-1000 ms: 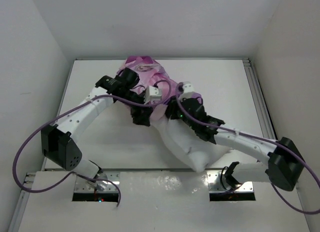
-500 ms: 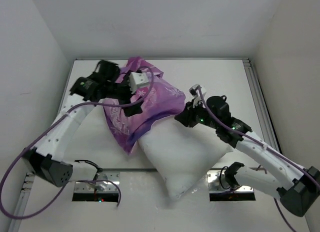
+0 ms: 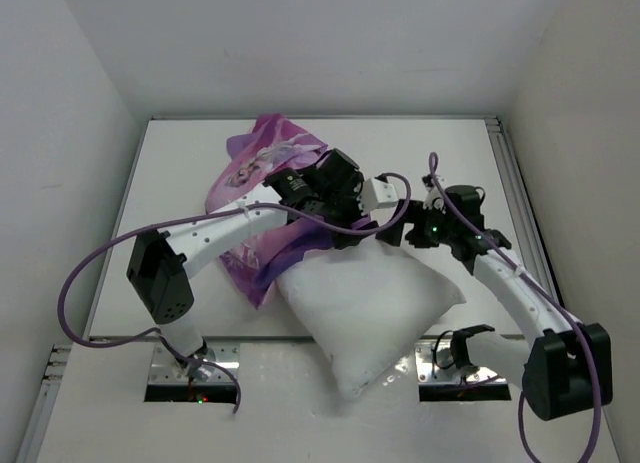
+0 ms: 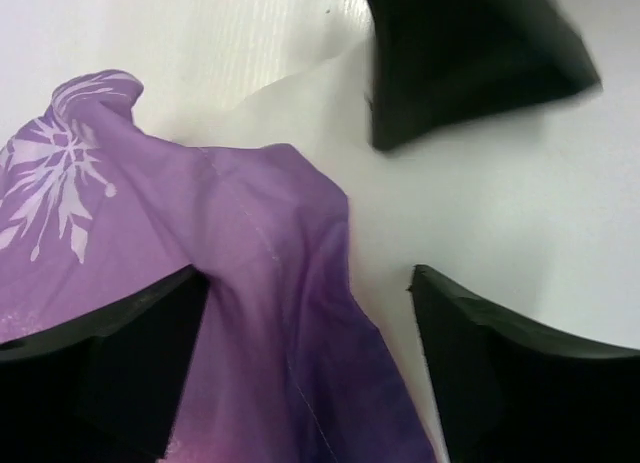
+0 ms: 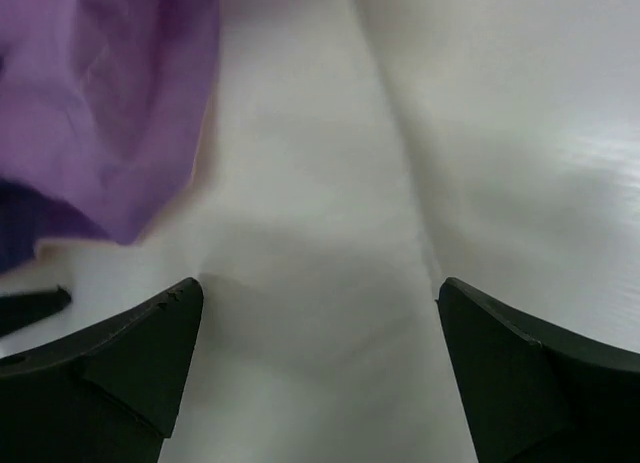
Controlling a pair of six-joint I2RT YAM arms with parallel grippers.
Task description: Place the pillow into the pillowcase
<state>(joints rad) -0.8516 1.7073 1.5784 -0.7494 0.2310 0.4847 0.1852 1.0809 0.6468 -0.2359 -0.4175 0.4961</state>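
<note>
The white pillow (image 3: pixel 375 303) lies slanted at the table's near centre. The purple pillowcase (image 3: pixel 262 163) lies crumpled at its far left end and covers that corner. My left gripper (image 3: pixel 352 229) reaches across the case to the pillow's far edge. In the left wrist view it (image 4: pixel 305 273) is open, with a purple fold of the pillowcase (image 4: pixel 260 283) between the spread fingers (image 4: pixel 120 373) and the pillow (image 4: pixel 500 203) to the right. My right gripper (image 3: pixel 393 234) sits right beside it, open (image 5: pixel 320 283) over the pillow (image 5: pixel 330 233), with the pillowcase edge (image 5: pixel 110 103) at upper left.
White walls close in the table (image 3: pixel 180 283) on three sides. A metal rail (image 3: pixel 518 198) runs along the right edge. The two arm bases (image 3: pixel 195 368) stand at the near edge. The right gripper's black finger (image 4: pixel 470 63) shows in the left wrist view.
My left arm has swung from the back left to the centre, over the pillow's far edge. The pillowcase has dropped back toward the left. My right gripper has shifted slightly right.
</note>
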